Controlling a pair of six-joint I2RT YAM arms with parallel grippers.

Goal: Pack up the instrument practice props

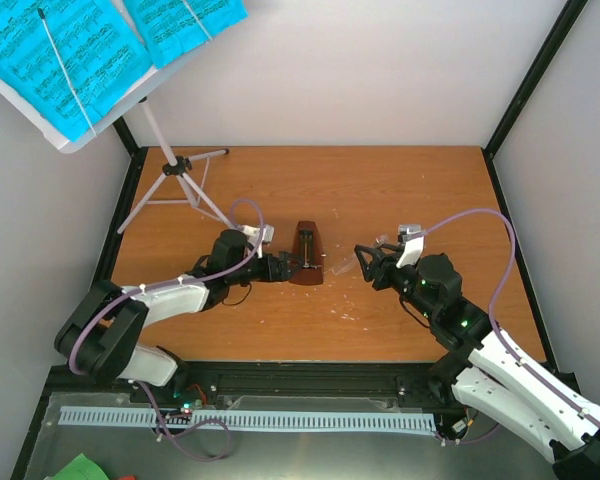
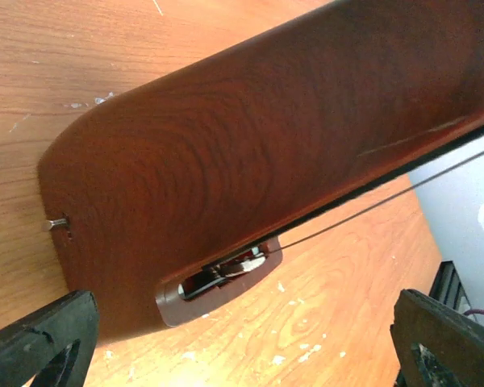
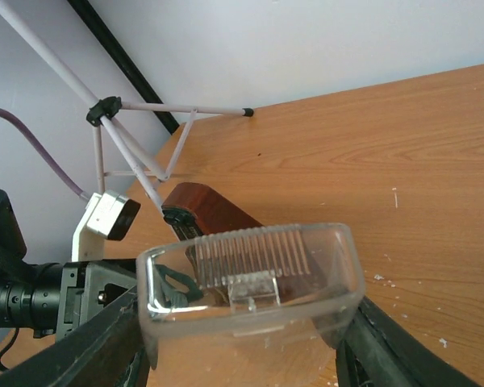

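Note:
The brown wooden metronome [image 1: 306, 255] sits mid-table with its front uncovered. My left gripper [image 1: 283, 267] is right at its left side, open. In the left wrist view the metronome [image 2: 250, 153] fills the frame, and the left gripper [image 2: 242, 359] has its fingers [image 2: 40, 347] spread wide beside its base. My right gripper [image 1: 366, 260] is just right of the metronome, shut on the clear plastic cover [image 3: 250, 278]. The cover spans my right gripper [image 3: 242, 355], and the metronome [image 3: 214, 208] shows behind it. The music stand [image 1: 175, 165] with blue pages [image 1: 70, 55] stands at the back left.
The stand's tripod legs [image 3: 105, 109] spread over the table's back left corner near the wall. Black frame posts [image 1: 535, 75] and grey walls close in the table. A cable tray [image 1: 250, 420] runs along the near edge.

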